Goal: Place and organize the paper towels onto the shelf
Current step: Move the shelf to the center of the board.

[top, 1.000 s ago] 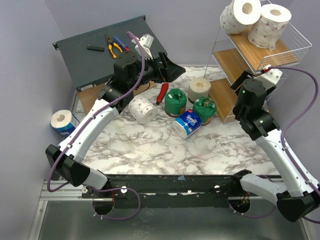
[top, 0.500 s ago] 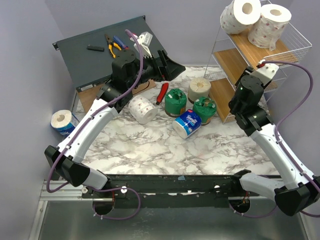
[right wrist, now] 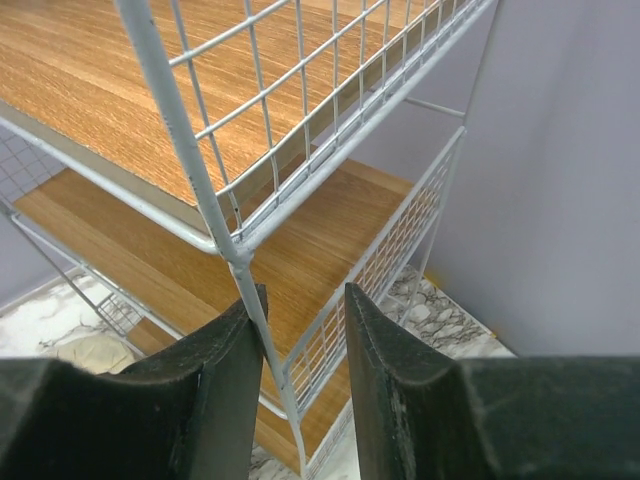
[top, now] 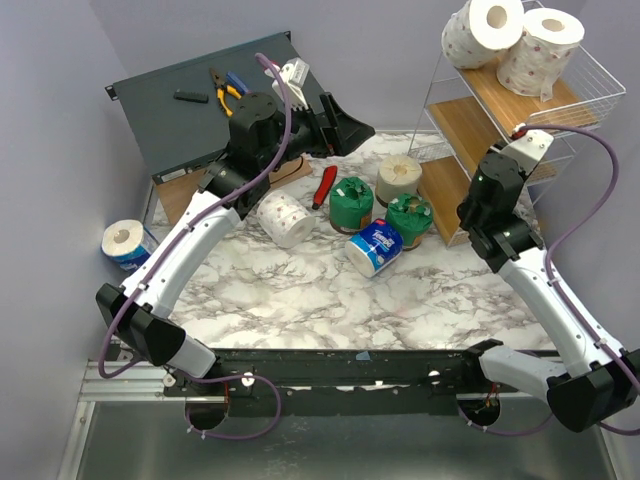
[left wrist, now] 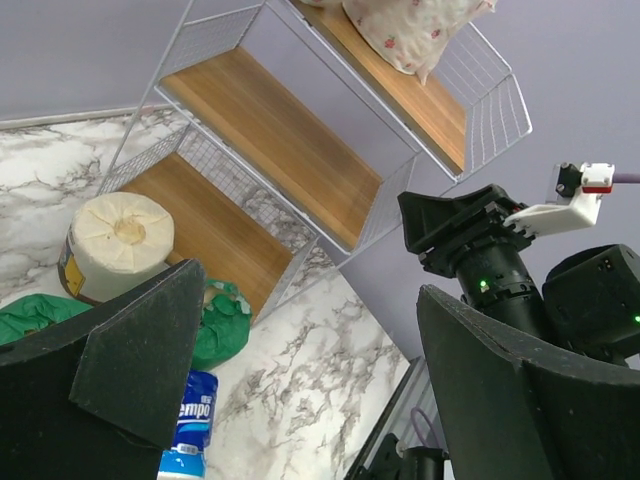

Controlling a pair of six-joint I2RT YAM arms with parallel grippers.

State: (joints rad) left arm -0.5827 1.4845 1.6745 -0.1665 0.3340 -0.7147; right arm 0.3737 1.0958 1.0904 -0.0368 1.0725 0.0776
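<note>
The shelf [top: 470,125] stands at the back right, with two white pink-specked paper towels [top: 482,30] [top: 540,45] on its top tier. On the marble lie a white roll [top: 283,218], two green rolls [top: 351,203] [top: 410,218], a cream roll [top: 398,178] and a blue roll [top: 375,247]. My left gripper [top: 345,128] [left wrist: 310,300] hangs open and empty above the back of the table. My right gripper [top: 497,170] [right wrist: 305,295] is at the shelf's front corner, jaws narrow but apart. A white wire upright [right wrist: 200,190] runs against its left finger, and nothing is gripped.
A dark grey flat box [top: 180,110] with pliers sits at the back left. A red-handled tool [top: 324,185] lies beside the green roll. Another blue roll [top: 125,245] rests off the table's left edge. The purple wall is close behind the shelf.
My right gripper's jaws have narrowed and the wrist has turned slightly at the shelf's corner. The left arm has shifted slightly right. The rolls have not moved.
</note>
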